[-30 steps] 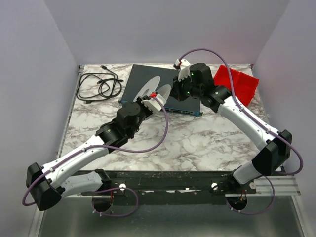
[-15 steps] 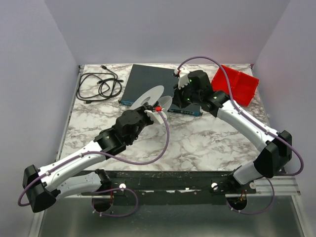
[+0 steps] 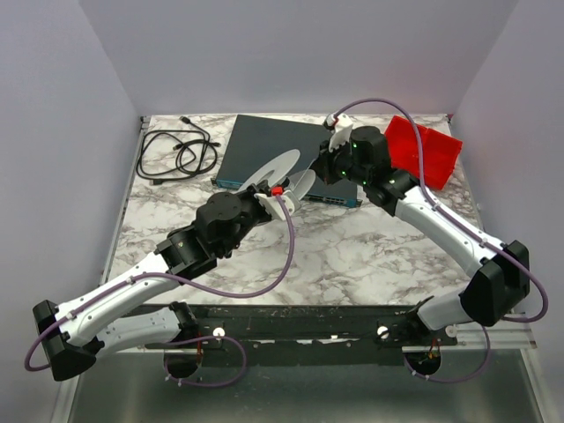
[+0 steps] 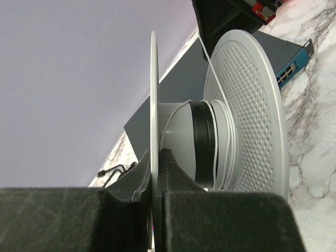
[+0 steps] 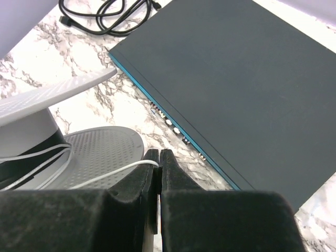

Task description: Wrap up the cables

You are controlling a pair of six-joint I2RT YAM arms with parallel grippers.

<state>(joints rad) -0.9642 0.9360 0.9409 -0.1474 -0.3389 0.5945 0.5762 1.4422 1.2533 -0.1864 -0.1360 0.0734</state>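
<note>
Spool (image 4: 247,110) stands mid-frame in the left wrist view, its thin left flange clamped by the left gripper (image 4: 156,163), probably so the core is free for winding. On that core lies the white cable (image 4: 222,147) (a few turns only). Its free strand is pinched in the closed jaws of the right gripper (image 5: 156,160), probably for tension.

Network switch (image 3: 264,145) lies at back centre of bench (image 3: 352,247), coiled cord (image 3: 176,154) left of it, bin (image 3: 436,150) right of it. Spool (image 3: 275,167), flange in left tool (image 3: 271,194), is before the switch's front edge. Thin wire (image 5: 113,173) runs from spool to right tool (image 3: 337,141) over the switch.
</note>
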